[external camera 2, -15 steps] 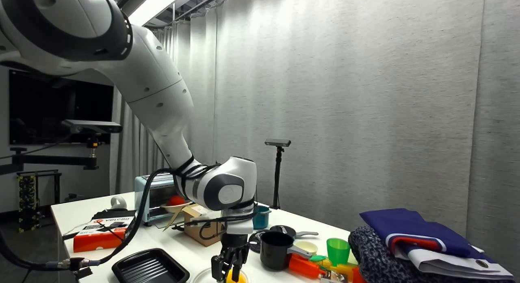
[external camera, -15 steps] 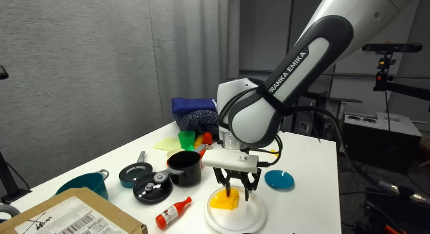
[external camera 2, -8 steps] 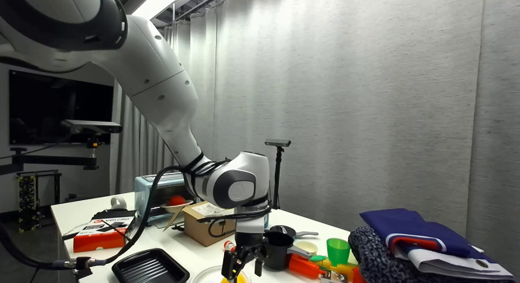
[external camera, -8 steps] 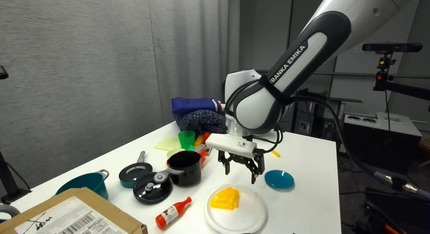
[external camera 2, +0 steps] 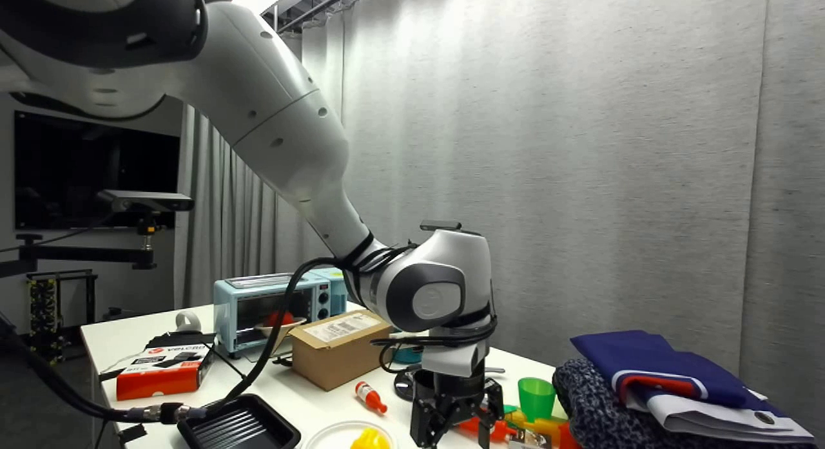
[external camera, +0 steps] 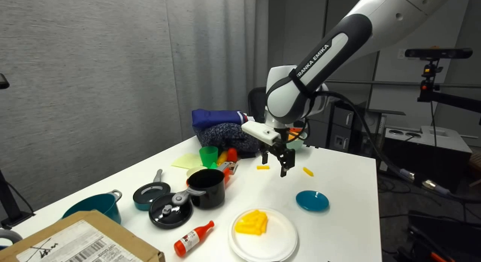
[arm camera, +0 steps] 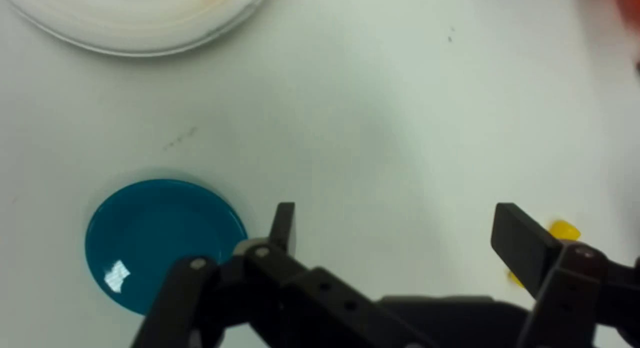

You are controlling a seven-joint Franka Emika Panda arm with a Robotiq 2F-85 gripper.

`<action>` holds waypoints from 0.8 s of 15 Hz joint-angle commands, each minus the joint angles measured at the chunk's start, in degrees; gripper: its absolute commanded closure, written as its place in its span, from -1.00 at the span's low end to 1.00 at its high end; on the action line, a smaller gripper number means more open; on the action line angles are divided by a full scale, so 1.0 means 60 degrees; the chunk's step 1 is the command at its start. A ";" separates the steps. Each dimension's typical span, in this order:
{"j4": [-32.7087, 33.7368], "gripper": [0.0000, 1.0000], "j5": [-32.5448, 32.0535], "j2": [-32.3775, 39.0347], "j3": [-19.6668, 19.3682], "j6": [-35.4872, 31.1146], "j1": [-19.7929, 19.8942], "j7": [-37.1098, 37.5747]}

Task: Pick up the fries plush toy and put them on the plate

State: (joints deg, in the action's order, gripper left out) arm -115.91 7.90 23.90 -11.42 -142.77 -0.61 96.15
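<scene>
- Gripper (external camera: 274, 167) is hanging over the white table (external camera: 349, 217), its fingers (arm camera: 522, 240) standing wide apart with nothing between them, presumably so that another fry can be taken.
- One loose fry (external camera: 263, 167) and a second loose fry (external camera: 308, 171) are lying near the gripper, probably awaiting pick-up. Yellow is peeking from behind a finger in the wrist view; I cannot tell which piece is showing.
- Teal dish (external camera: 312, 200) is sitting closer to the plate (external camera: 274, 243), likely playing no part.
- That plate is already bearing a heap of fries (external camera: 252, 222), bunched toward one side, perhaps leaving room for the rest.
- Red sauce bottle (external camera: 193, 238) is lying on its side near the plate, its label being too small to read.
- Arm (external camera: 334, 44) is displaying "FRANKA EMIKA".
- Cardboard box (external camera: 80, 237) is wearing a shipping label with barcodes and illegible handwriting.
- Red-and-white box (external camera 2: 161, 375) is showing "VELCRO" in an exterior view.
</scene>
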 commanded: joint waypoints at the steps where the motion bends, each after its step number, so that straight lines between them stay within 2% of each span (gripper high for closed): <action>1: 0.1157 -1.00 0.0780 0.0746 0.0034 0.0371 0.0598 0.0661; 4: 0.1922 -1.00 0.1078 0.1315 -0.0055 0.0447 0.0874 0.1335; 12: 0.3829 -1.00 0.1046 0.2803 -0.0191 0.0721 0.1350 0.3168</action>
State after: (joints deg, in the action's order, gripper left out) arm -99.02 12.95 36.69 -12.53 -141.10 6.31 112.42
